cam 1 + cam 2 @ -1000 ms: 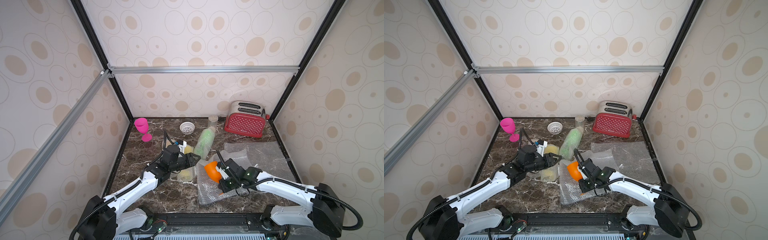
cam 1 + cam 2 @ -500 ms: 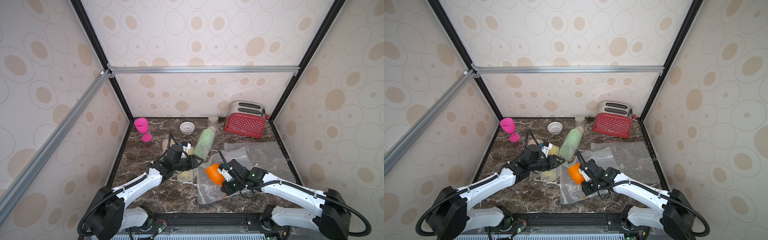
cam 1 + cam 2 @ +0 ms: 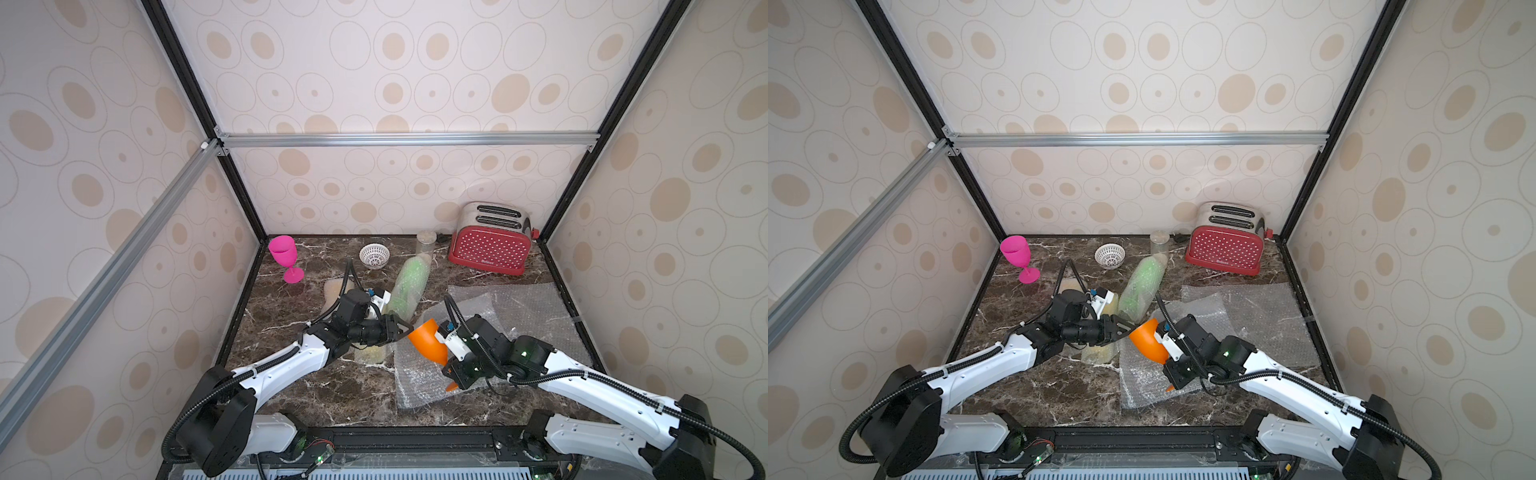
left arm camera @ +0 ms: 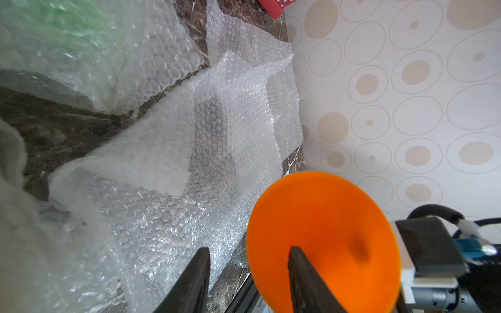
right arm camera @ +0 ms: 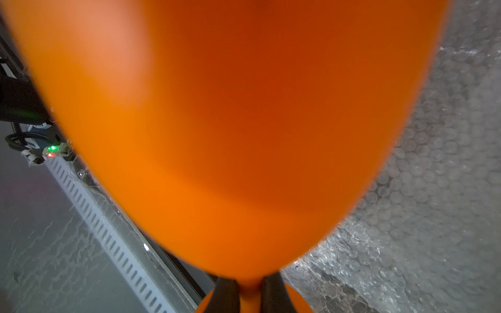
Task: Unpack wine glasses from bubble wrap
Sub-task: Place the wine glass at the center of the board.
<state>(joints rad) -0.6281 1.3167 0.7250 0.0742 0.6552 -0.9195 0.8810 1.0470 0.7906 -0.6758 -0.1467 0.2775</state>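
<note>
Right gripper (image 5: 250, 294) is clamping the stem of the orange goblet (image 5: 244, 122), lifted clear of a spent sheet (image 3: 419, 382) beneath. Left gripper (image 4: 249, 249), half open, is straddling its rim and gripping nothing. Behind it, the green roll (image 3: 409, 282) and yellow rolls (image 3: 370, 354) are awaiting unwrapping. Well beyond, the pink goblet (image 3: 283, 254) is standing bare.

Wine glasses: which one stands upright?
The pink goblet, on its foot. The orange goblet is in the right hand; the green goblet lies wrapped.
</note>
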